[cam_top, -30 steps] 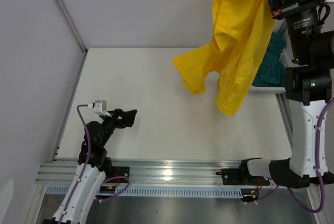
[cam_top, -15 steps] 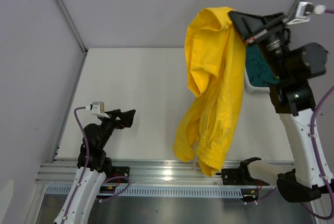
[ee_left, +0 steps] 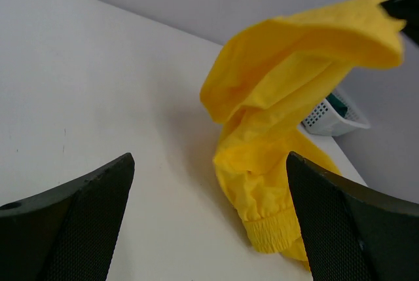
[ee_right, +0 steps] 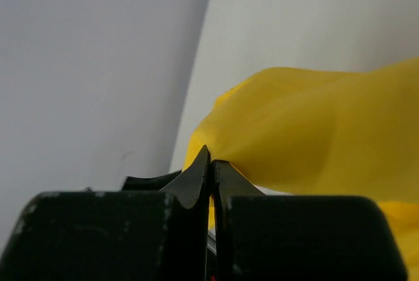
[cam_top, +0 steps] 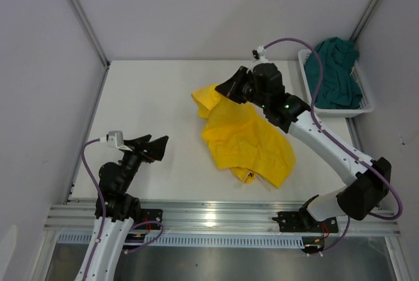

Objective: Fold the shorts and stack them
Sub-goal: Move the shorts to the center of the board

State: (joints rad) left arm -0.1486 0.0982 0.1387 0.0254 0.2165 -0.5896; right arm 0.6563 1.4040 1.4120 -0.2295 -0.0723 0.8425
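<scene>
The right claw [cam_top: 222, 90] grips an edge of the yellow shorts [cam_top: 252, 147], crumpled on the table [cam_top: 150, 91]. The left claw [cam_top: 156, 143] is open, well apart. The green shorts [cam_top: 337, 74] lie in the basket [cam_top: 334, 112]. Next, probably: spread the yellow pair flat.

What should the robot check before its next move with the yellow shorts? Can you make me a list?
1. Grip: the right gripper is shut on the yellow shorts, pinching a raised fold at their far edge: ok.
2. Lying flat: the yellow shorts are crumpled in a heap on the table: not ok.
3. Helper hand: the left gripper is open, empty and apart from the shorts: ok.
4. Other pair out of the way: the teal shorts sit in the white basket at the far right: ok.
5. How much cloth the pinch holds: cannot tell.
</scene>
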